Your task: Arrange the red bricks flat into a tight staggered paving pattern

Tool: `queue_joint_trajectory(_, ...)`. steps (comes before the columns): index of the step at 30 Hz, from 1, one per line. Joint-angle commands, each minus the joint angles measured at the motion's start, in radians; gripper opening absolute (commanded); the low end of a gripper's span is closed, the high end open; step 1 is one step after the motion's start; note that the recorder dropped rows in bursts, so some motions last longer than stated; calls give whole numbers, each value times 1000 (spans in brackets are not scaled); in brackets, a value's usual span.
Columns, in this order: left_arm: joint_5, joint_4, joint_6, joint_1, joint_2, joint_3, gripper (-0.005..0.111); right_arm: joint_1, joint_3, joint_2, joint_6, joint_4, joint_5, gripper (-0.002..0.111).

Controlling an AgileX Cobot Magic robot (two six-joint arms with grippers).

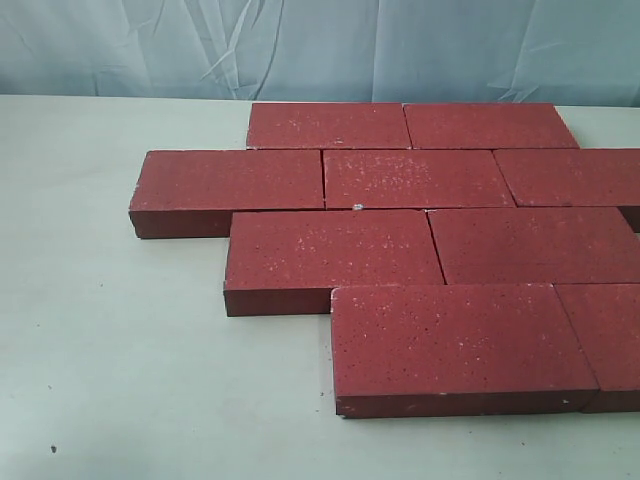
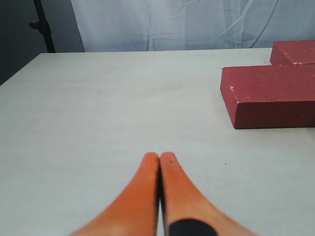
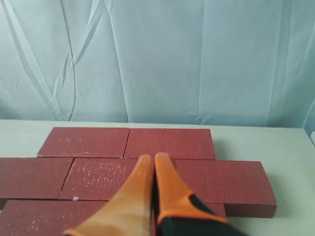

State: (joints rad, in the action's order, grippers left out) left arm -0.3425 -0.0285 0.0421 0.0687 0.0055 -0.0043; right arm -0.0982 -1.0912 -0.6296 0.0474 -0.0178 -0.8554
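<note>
The red bricks [image 1: 420,180] lie flat on the pale table [image 1: 120,350] in four rows, two at the back, then three, two and two. Each row is shifted sideways against the next, so the seams do not line up. Their long sides and ends meet with only thin seams, and a tiny white speck [image 1: 357,207] sits in one seam near the middle. In the exterior view the patch fills the half of the table from 12 through 3 to 5 o'clock, running off the edge at 3 o'clock. Bare tabletop lies from 6 to 10 o'clock and a wrinkled blue-grey backdrop [image 1: 150,45] hangs behind. Taking its pointing direction as 12 o'clock, the left gripper [image 2: 159,156] has the nearest bricks [image 2: 270,96] at about 2 o'clock, well apart from it, with only bare table straight ahead. Its orange fingers are pressed together on nothing. The right gripper [image 3: 150,157] is likewise closed and empty, and its tips show over the bricks [image 3: 83,142], whose back row lies at its 12 o'clock. The tips are high above the bricks and do not touch them.
</note>
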Motion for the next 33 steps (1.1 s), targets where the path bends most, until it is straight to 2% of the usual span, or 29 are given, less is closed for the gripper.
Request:
queue_joint_trajectory(1,10,4,-5,3,-6,4,0,4,3,89,-3,0,3,-1)
queue_joint_trajectory(12,10,4,-5,3,-6,4,0,4,11,195,-3,0,22,-1)
queue_joint_trajectory(21,10,4,-5,3,-6,4,0,4,119,237,-3,4,26,-1)
queue_joint_trajectory(28,10,3,-5,-50,-6,4,0,4,217,296,-3,4,28,-1)
queue_joint_trajectory(33,10,3,-5,-54,-6,4,0,4,248,330,-3,4,30,-1)
